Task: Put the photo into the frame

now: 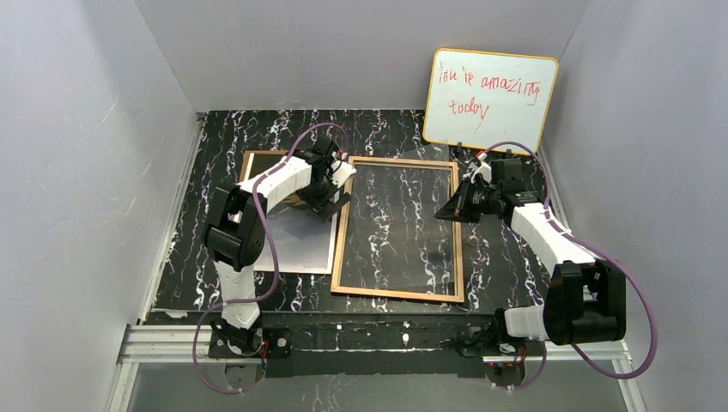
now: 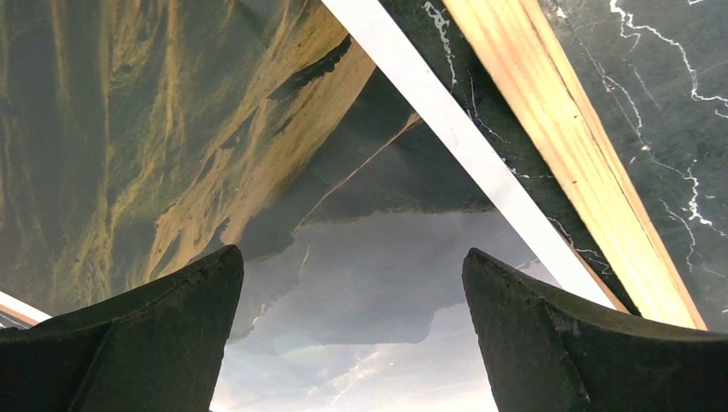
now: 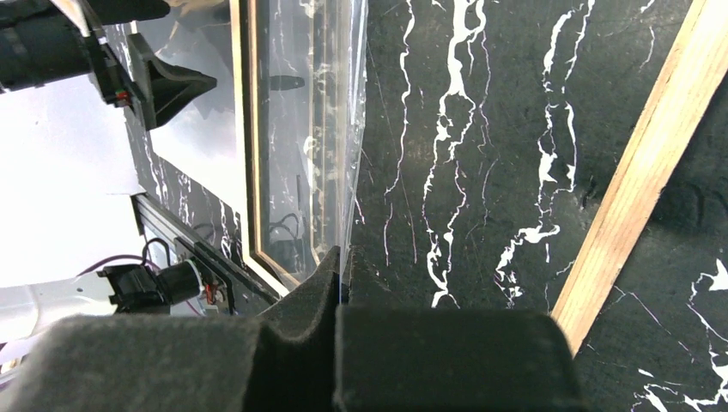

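Right now L gripper (image 2: 352, 257) hangs w/ jaws apart directly over the photo (image 1: 300, 245), lying flat just L of the frame (image 1: 342, 232), long axes parallel, so L arm's nearer, while R gripper (image 3: 336, 266) is clamped on the clear pane (image 3: 309, 129) edge

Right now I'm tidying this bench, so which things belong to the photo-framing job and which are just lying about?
Job: photo; frame; glass pane; probably the brown panel.
Lying about: whiteboard with red writing.
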{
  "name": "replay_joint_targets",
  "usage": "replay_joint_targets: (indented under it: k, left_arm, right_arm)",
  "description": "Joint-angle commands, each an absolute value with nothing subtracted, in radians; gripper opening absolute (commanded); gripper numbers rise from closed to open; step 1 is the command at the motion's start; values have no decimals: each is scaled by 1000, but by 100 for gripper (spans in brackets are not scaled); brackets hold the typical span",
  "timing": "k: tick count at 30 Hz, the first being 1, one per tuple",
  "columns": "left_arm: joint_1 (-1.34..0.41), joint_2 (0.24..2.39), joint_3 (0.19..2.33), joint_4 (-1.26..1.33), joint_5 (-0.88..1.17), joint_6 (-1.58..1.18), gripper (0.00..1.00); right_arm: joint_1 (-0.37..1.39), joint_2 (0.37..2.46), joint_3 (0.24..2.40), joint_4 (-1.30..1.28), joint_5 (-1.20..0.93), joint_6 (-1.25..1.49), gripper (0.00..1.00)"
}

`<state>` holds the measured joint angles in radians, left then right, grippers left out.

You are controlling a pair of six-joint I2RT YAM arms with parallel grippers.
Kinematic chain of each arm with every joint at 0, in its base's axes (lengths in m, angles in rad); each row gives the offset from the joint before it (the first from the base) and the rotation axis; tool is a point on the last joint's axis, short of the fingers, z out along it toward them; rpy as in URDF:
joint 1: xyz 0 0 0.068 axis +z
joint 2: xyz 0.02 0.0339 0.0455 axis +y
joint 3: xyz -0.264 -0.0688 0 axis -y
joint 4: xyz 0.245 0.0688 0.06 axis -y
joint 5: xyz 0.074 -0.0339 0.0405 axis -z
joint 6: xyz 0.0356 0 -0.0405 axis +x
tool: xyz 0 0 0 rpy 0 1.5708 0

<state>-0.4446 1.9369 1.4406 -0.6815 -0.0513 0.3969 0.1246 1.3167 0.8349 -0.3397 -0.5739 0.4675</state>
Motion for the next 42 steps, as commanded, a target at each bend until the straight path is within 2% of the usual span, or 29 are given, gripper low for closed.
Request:
replay_joint_targets:
  k: [1, 6, 14, 19, 21, 27, 42]
  left_arm:
    - [-451, 1941, 1444, -695, -40, 389, 98]
    - [-451, 1939, 1438, -694, -43, 394, 98]
    - [-451, 1932, 1436, -690, -52, 398, 98]
    - [-451, 1928, 1432, -689, -59, 401, 98]
    - [-451, 1928, 1431, -687, -60, 402, 98]
    - [-452, 1928, 1434, -689, -53, 398, 98]
    - [-451, 1929, 1443, -689, -56, 397, 98]
  right_arm:
    - [121, 1318, 827, -265, -616, 468, 1]
    - [123, 1340, 824, -271, -600, 457, 4]
    - [122, 1332, 769, -210, -597, 493, 38]
    - [122, 1308, 773, -221, -538, 487, 69]
    - [122, 1307, 790, -251, -506, 474, 75]
    - [123, 1336, 840, -334, -412, 442, 84]
    - [122, 1415, 903, -401, -327, 417, 89]
